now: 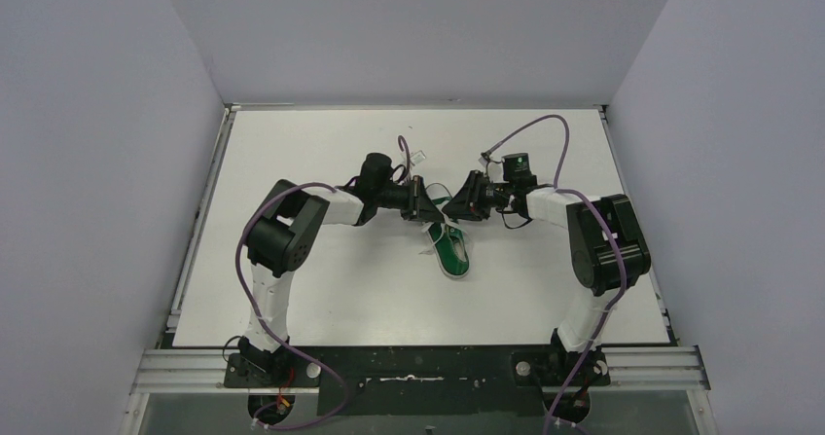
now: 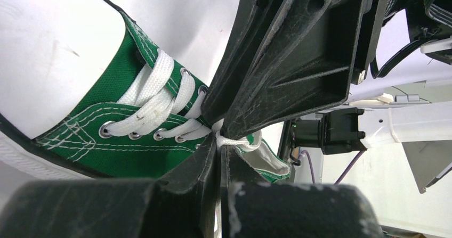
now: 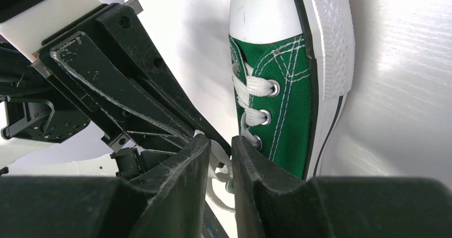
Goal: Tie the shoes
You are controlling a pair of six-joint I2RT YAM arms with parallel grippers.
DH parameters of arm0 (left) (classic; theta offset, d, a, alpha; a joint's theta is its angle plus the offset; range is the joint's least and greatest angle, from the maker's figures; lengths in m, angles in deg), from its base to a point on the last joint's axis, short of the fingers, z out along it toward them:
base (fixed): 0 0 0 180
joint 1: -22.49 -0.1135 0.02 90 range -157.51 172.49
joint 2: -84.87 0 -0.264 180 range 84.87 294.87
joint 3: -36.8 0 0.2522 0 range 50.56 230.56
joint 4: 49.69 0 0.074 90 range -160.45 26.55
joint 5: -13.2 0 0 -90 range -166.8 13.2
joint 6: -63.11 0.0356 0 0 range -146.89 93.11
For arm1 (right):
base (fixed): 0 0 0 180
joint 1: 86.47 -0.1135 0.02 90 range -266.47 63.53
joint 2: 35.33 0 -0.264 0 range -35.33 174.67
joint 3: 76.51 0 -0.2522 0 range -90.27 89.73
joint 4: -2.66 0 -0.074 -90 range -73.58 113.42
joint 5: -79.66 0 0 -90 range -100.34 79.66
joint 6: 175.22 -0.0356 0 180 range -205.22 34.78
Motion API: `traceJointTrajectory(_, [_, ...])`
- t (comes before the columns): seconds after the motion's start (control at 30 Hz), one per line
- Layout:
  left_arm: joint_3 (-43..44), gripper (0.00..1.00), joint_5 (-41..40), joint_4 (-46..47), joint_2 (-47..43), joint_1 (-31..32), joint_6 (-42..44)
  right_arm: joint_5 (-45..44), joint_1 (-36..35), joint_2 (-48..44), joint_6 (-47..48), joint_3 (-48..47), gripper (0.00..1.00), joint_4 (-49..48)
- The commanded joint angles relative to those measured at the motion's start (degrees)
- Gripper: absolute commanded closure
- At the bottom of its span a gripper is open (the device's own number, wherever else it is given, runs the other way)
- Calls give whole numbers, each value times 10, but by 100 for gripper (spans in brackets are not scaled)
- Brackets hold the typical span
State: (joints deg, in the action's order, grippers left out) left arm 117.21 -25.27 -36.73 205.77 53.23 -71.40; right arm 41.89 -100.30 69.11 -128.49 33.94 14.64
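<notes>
The green sneaker lies mid-table, its white toe cap toward the far edge. Both grippers meet over its ankle end. My left gripper is shut on a strand of white lace just past the top eyelets; in the left wrist view its fingers press together on it. My right gripper comes from the right; in the right wrist view its fingers stand nearly together with a lace strand between them. The crossed laces run over the tongue. The knot area is hidden by the fingers.
A small clear object is attached to the cable at the left wrist. Purple cables loop over both arms. Grey walls close in the table on the left, the back and the right.
</notes>
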Motion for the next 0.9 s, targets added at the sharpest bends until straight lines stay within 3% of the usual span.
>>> traceJointTrajectory(0.0, [35,100,0,40,3,-3,0,33,-11,-28,-14,6,74,-27])
traceJointTrajectory(0.33, [51,100,-4,42,10,-2,-11,35,-18,-37,-11,8,75,-24])
traceJointTrajectory(0.5, [49,100,-6,44,8,-1,-12,20,-20,-44,-4,7,100,-20])
traceJointTrajectory(0.73, [27,100,-5,38,-9,-5,-4,-61,-14,-84,68,-18,100,45])
traceJointTrajectory(0.87, [15,88,-5,8,-20,-7,16,-107,-11,-100,116,-30,100,76])
